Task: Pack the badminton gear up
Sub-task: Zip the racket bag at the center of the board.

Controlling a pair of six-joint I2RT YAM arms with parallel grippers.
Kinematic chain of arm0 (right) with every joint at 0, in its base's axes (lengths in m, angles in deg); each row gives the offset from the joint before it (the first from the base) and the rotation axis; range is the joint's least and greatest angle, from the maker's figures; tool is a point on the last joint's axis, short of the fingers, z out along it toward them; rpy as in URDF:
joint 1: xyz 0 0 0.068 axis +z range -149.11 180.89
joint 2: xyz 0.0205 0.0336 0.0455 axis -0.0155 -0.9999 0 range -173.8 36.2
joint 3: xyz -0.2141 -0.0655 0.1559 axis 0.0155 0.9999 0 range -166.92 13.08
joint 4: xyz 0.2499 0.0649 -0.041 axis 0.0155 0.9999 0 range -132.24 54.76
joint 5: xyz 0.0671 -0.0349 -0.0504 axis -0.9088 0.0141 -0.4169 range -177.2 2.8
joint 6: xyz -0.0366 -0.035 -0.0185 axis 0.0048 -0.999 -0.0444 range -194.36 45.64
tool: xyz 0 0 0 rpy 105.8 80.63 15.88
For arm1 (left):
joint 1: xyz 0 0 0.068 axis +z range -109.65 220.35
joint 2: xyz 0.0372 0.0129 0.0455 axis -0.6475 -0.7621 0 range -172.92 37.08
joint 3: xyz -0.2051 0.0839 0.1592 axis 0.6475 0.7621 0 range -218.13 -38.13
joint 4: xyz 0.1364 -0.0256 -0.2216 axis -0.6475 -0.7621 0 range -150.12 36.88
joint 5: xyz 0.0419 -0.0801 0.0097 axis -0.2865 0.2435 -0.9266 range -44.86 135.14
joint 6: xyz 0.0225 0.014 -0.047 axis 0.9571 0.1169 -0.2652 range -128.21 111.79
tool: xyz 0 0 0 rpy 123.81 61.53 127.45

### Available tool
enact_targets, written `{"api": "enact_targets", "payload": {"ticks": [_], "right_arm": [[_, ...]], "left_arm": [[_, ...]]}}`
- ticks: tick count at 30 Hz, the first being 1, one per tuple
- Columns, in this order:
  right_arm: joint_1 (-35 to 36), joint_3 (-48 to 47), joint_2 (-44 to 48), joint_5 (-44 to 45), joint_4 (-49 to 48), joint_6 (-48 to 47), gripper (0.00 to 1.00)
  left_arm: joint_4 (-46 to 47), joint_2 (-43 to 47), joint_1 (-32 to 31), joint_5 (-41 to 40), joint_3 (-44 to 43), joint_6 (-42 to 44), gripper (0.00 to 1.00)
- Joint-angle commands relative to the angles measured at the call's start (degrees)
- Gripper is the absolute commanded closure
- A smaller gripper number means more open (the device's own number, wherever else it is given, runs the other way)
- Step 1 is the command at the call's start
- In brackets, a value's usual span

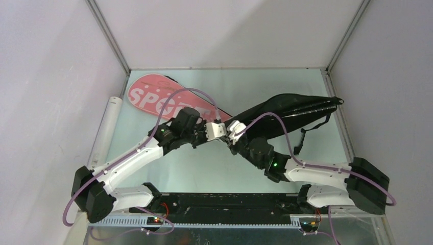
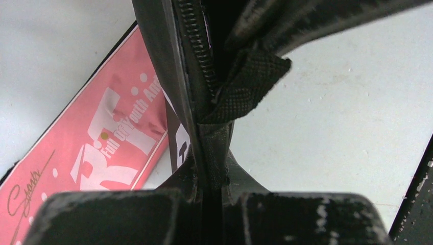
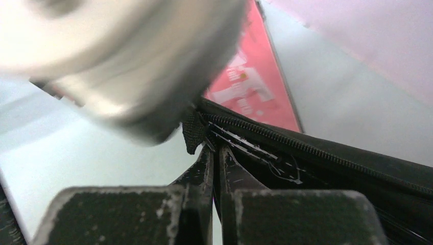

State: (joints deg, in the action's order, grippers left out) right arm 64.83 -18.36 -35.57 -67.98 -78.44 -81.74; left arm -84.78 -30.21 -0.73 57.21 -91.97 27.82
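Note:
The black bag [image 1: 286,113] lies slanted across the table's middle and right. Both grippers meet at its narrow left end. My left gripper [image 1: 220,130] [image 2: 212,171] is shut on the black bag's [image 2: 168,61] seam just below a woven tab [image 2: 250,87] at the zipper's [image 2: 199,46] end. My right gripper [image 1: 235,135] [image 3: 215,155] is shut on a thin edge of the black bag [image 3: 327,173] beside its zipper [image 3: 306,148]. The pink "SPORT" bag [image 1: 158,94] [image 2: 97,148] [image 3: 253,84] lies flat at the back left.
A long white tube [image 1: 106,130] lies along the table's left edge. A black strap [image 1: 305,135] trails from the black bag toward the right. The left gripper's blurred pale body [image 3: 127,61] fills the upper left of the right wrist view. Walls enclose the table.

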Motion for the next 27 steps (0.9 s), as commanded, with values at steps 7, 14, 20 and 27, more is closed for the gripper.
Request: {"api": "enact_targets", "payload": {"ticks": [7,14,20,27], "right_arm": [[-18.69,-0.82,14.60,-26.38,28.91,10.17,1.00],[-21.04,-1.19,13.39,-40.83,26.74,9.56,0.99],[-17.48,-2.89,9.84,-39.12,23.96,8.66,0.99],[-7.60,-3.10,6.50,-18.83,20.03,2.11,0.48]], "left_arm": [[-4.12,4.14,-0.46,3.20,7.44,8.24,1.00],[-5.39,4.78,-0.49,7.42,7.10,8.93,1.00],[-4.98,3.05,-0.51,7.10,5.65,7.01,1.00],[-4.53,0.27,-0.58,7.37,2.63,1.10,1.00]]}}
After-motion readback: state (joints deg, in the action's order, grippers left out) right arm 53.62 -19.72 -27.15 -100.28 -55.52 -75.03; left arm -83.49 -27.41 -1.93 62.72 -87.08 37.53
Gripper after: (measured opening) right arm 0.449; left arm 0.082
